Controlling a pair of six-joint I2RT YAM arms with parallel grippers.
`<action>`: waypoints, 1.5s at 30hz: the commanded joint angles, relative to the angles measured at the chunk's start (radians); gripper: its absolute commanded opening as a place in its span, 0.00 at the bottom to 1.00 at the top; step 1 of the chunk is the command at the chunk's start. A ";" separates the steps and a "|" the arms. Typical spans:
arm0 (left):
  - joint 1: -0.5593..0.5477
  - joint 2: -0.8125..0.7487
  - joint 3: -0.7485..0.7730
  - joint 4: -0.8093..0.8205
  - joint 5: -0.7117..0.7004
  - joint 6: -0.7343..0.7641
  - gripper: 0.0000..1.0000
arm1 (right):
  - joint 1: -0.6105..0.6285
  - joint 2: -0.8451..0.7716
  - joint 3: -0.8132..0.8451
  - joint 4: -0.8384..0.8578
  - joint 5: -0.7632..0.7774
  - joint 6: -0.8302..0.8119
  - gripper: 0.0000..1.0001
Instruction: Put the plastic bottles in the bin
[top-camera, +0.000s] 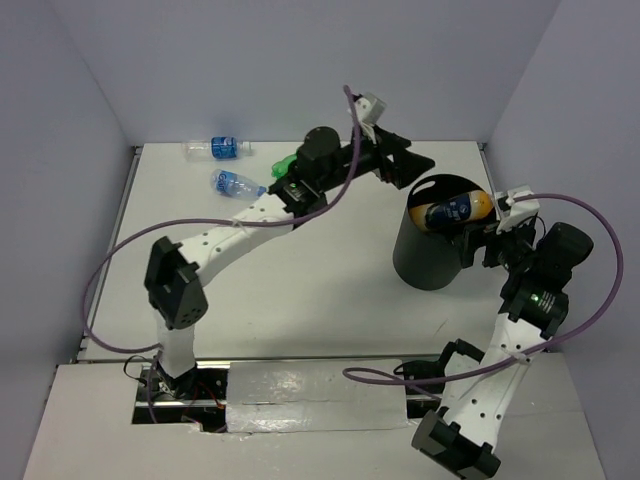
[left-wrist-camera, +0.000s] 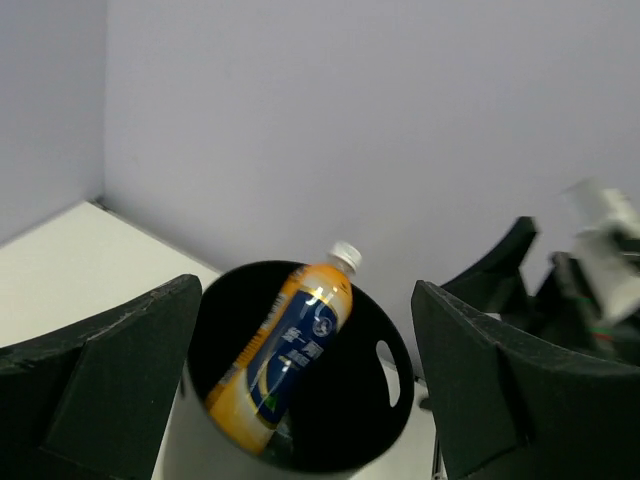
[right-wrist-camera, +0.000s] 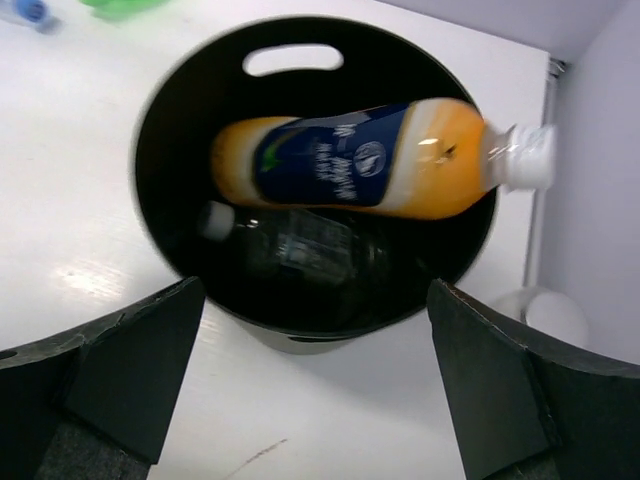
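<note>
The black bin (top-camera: 425, 265) stands right of centre. The orange bottle (top-camera: 455, 210) with a dark label lies tilted in its mouth, white cap over the rim, free of both grippers; it also shows in the left wrist view (left-wrist-camera: 290, 355) and the right wrist view (right-wrist-camera: 350, 170). A clear bottle (right-wrist-camera: 290, 240) lies at the bin's bottom. Two clear bottles (top-camera: 218, 148) (top-camera: 235, 184) and the green bottle (top-camera: 287, 165) lie on the table at the back left. My left gripper (top-camera: 410, 163) is open and empty behind the bin. My right gripper (top-camera: 482, 246) is open and empty beside the bin's right rim.
Grey walls close off the white table (top-camera: 300, 280) at the back and sides. The left arm (top-camera: 250, 220) stretches diagonally across the table and partly hides the green bottle. The bin has a handle slot (right-wrist-camera: 292, 58) in its wall.
</note>
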 joint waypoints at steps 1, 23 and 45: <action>0.046 -0.161 -0.064 -0.032 -0.023 0.056 0.99 | -0.032 0.008 -0.034 0.118 0.096 -0.017 1.00; 0.264 -0.853 -0.802 -0.183 -0.009 0.025 0.99 | -0.360 0.375 -0.117 0.253 0.005 -0.185 1.00; 0.268 -1.111 -1.001 -0.355 -0.127 0.208 0.99 | -0.170 0.648 -0.171 0.663 0.389 -0.053 1.00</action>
